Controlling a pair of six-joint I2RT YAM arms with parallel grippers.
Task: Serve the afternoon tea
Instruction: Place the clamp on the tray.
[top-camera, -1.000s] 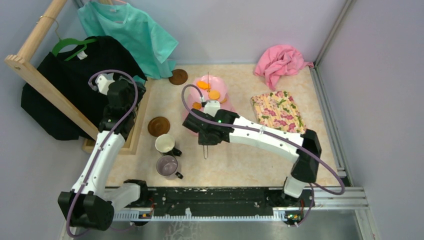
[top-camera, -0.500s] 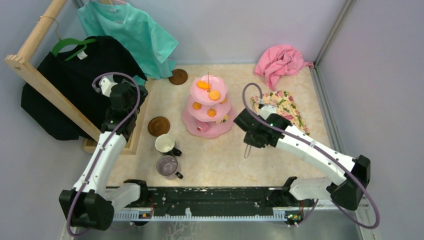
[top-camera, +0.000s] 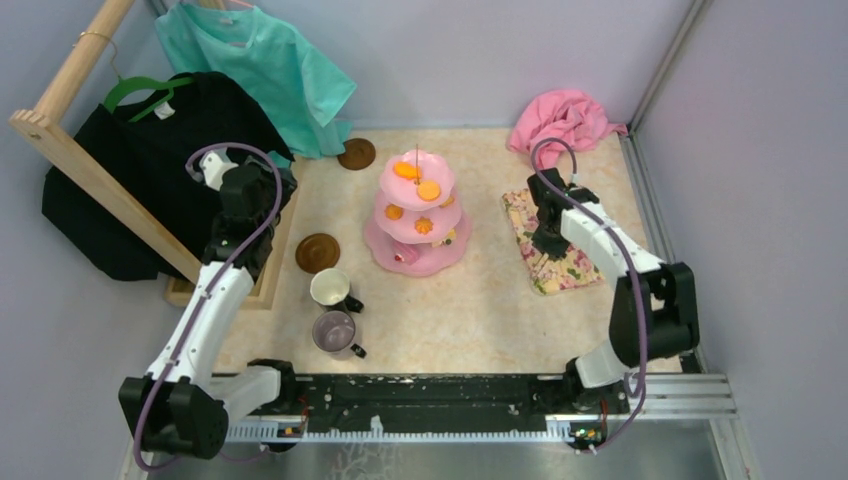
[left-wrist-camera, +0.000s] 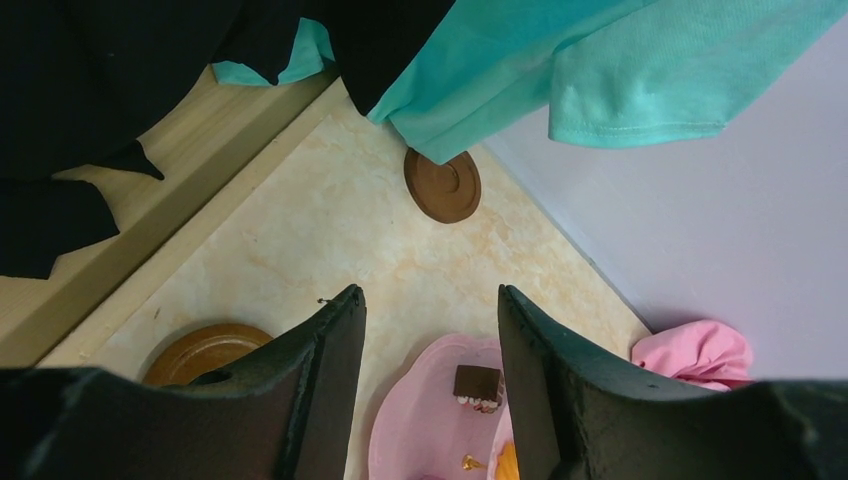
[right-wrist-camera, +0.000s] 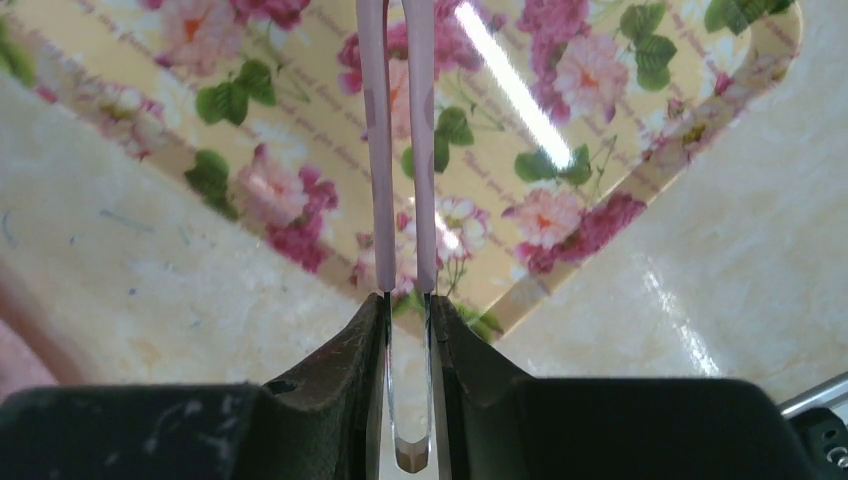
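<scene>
Over the floral tray (top-camera: 556, 272) by the table's (top-camera: 470, 300) right edge, right gripper (right-wrist-camera: 407, 300) is clenching pink tongs (right-wrist-camera: 376, 150), likely parking them; left gripper (left-wrist-camera: 430, 300) is hovering released near the left edge; cake stand (top-camera: 417, 215) is sitting mid-table.

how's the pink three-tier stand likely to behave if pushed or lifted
The cake stand looks tall for its base, so a high push would probably tip it rather than slide it. Its snacks sit loose on open tiers and may slide off if it tilts. It seems rigid, so lifting by the gold loop looks workable.
</scene>
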